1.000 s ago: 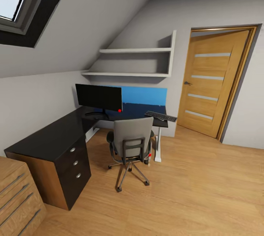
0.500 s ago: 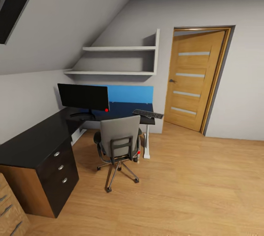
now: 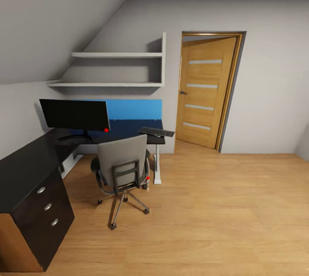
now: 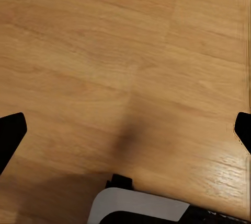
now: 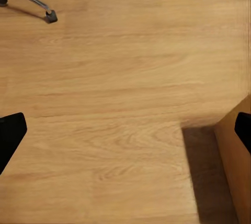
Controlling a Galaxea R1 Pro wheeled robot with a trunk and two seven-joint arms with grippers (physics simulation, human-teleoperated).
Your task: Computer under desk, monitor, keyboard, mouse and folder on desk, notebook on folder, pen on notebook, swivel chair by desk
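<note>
The black L-shaped desk (image 3: 25, 162) runs along the left wall and turns under the shelves. On it stands the monitor (image 3: 75, 115), with the keyboard (image 3: 156, 131) at the desk's right end. The swivel chair (image 3: 122, 166) faces the desk with its grey back toward me. That back hides the seat, so the folder is hidden. Computer, mouse, notebook and pen are out of view. My left gripper (image 4: 125, 132) and right gripper (image 5: 125, 132) both hang open over bare wood floor, holding nothing.
A wooden door (image 3: 206, 91) stands ajar right of the desk. Two wall shelves (image 3: 113, 70) and a blue panel (image 3: 135, 110) sit behind the desk. A chair caster (image 5: 50, 17) and a light-wood furniture edge (image 5: 235, 166) lie near the right gripper. Open floor spreads to the right.
The head camera has swung right: the skylight and the light-wood chest have left the picture and more of the right wall shows. Desk, chair and monitor have not moved.
</note>
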